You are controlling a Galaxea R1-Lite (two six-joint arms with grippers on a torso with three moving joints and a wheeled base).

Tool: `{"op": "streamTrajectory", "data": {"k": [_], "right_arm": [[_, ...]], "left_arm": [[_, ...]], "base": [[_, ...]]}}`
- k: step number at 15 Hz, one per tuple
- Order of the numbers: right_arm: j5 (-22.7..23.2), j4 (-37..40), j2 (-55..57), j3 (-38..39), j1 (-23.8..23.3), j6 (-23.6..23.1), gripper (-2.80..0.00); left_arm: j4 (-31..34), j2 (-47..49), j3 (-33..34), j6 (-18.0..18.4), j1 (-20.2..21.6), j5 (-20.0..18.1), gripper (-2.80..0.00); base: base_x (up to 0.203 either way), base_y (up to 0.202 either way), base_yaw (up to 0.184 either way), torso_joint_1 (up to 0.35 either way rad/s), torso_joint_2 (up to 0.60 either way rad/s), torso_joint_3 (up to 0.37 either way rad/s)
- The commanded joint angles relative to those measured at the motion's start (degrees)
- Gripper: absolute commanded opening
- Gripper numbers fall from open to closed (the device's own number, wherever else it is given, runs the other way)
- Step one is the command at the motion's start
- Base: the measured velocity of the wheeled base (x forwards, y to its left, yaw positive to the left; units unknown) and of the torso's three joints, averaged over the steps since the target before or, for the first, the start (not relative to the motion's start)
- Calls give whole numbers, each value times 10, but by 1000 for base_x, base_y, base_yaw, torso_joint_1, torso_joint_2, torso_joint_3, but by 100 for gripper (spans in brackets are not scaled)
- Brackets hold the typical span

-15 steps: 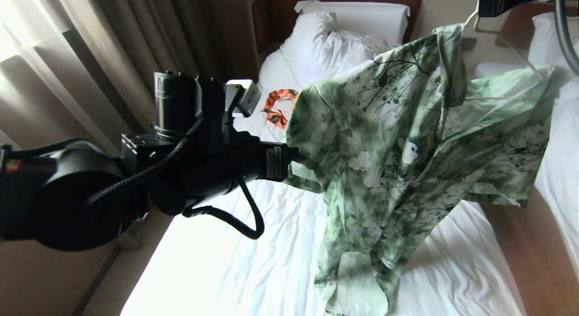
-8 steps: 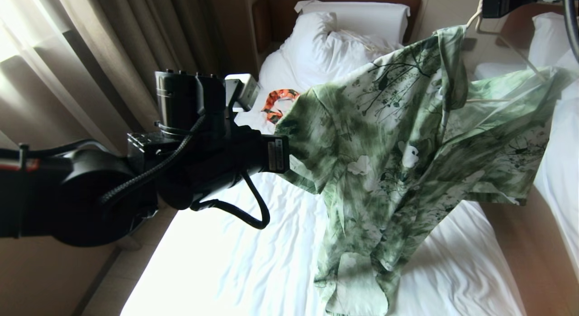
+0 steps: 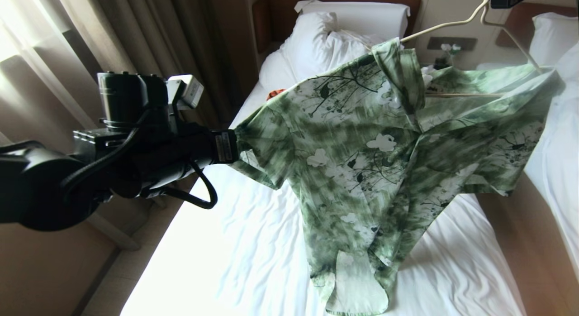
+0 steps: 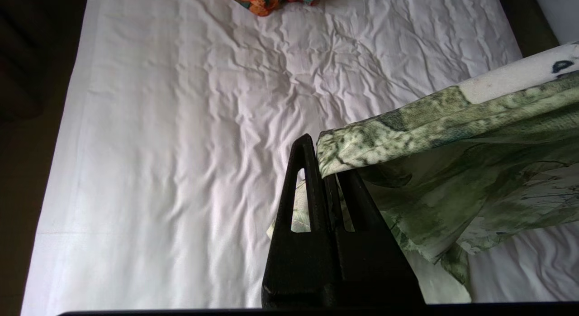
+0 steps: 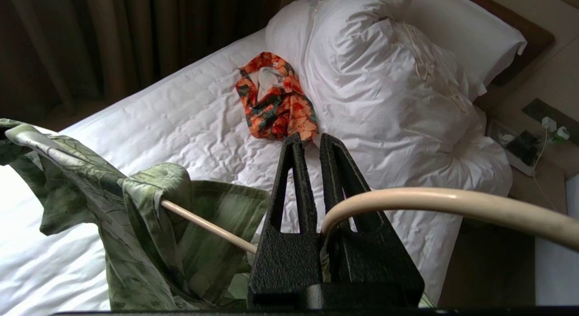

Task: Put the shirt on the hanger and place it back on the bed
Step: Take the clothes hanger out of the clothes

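Threading step: left gripper [image 4: 323, 164], clamped on the green flower-print shirt's [image 3: 362, 157] sleeve hem at nine o'clock, stretched it above the white-sheeted bed [image 3: 253, 243]; right gripper [image 5: 312, 144], at one o'clock, pinched the cream wire hanger [image 3: 445, 24], both arms inside the shirt's shoulders; next move likely needs the sleeve let go.

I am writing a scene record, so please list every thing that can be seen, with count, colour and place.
shirt: one, green with white flowers, held up over the bed
hanger: one, cream, inside the shirt, hook end up
bed: one, white sheet, under the shirt
duvet: one, white, bunched near the pillow
pillow: one, white, at the headboard
orange garment: one, orange and dark green, on the sheet
curtains: beige, left of the bed
left gripper: black, shut on a shirt edge
right gripper: black, shut on the hanger
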Motion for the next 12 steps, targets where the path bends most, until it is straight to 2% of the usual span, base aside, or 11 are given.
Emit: {"op": "streamTrajectory", "data": {"k": [1, 8, 9, 10, 12], "right_arm": [[-1, 1, -1, -4, 0, -2, -280], [-2, 2, -1, -4, -1, -6, -280], [-6, 2, -1, -4, -1, -6, -280], [-10, 1, -1, -4, -1, -6, -280], [-11, 1, -1, -3, -1, -6, -280]], "left_arm": [[2, -16, 9, -1, 11, -2, -280], [2, -59, 19, -5, -4, -6, -280], [2, -61, 22, -5, -4, -7, -31], [2, -70, 26, -5, -5, -9, 0], [3, -103, 45, -5, -7, -20, 0]], "base": [[0, 0, 0, 0, 0, 0], [0, 0, 0, 0, 0, 0], [0, 0, 0, 0, 0, 0], [0, 0, 0, 0, 0, 0], [0, 0, 0, 0, 0, 0]]}}
